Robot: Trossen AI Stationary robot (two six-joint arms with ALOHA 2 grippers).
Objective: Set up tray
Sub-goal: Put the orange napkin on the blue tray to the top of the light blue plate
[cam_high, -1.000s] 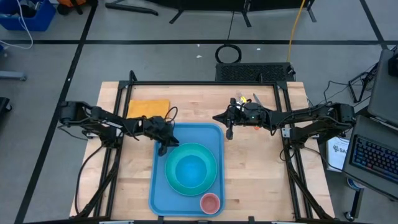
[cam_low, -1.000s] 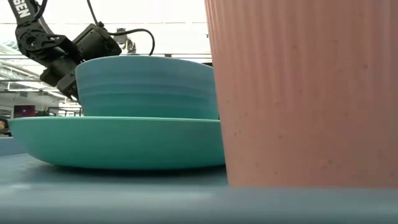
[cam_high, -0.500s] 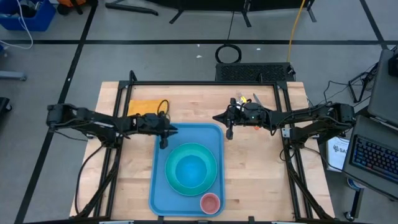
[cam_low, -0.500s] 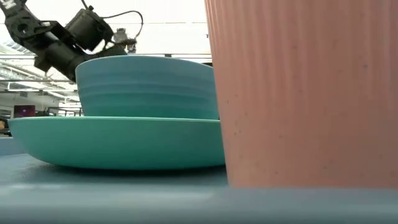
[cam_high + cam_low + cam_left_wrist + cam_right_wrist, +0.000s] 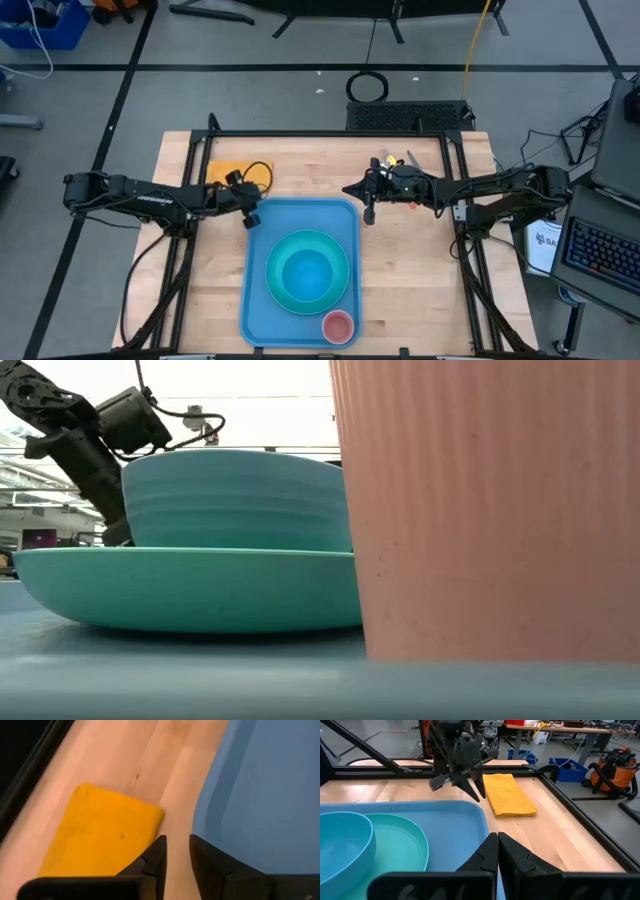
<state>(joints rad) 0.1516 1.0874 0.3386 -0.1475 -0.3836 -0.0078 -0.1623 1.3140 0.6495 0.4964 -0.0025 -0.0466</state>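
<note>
The light-blue tray lies on the wooden table. On it a turquoise plate carries a blue bowl, and a pink cup stands at the tray's near right corner. An orange-yellow napkin lies flat on the wood beyond the tray's far left corner. My left gripper hangs at that corner, slanting down over the strip of wood between napkin and tray. It is open by a narrow gap with nothing in it. My right gripper is shut and empty at the tray's far right corner.
Black frame rails run along the table's far edge and down both sides. Small colourful items lie at the far edge behind the right gripper. Bare wood stretches to the right of the tray, and more to its left.
My left gripper has drawn back from the plate's far left rim toward the table's left and far edges, to the tray's far left corner. It has risen a little and tipped from pointing steeply down to a slant. Plate, bowl and cup stay in place.
</note>
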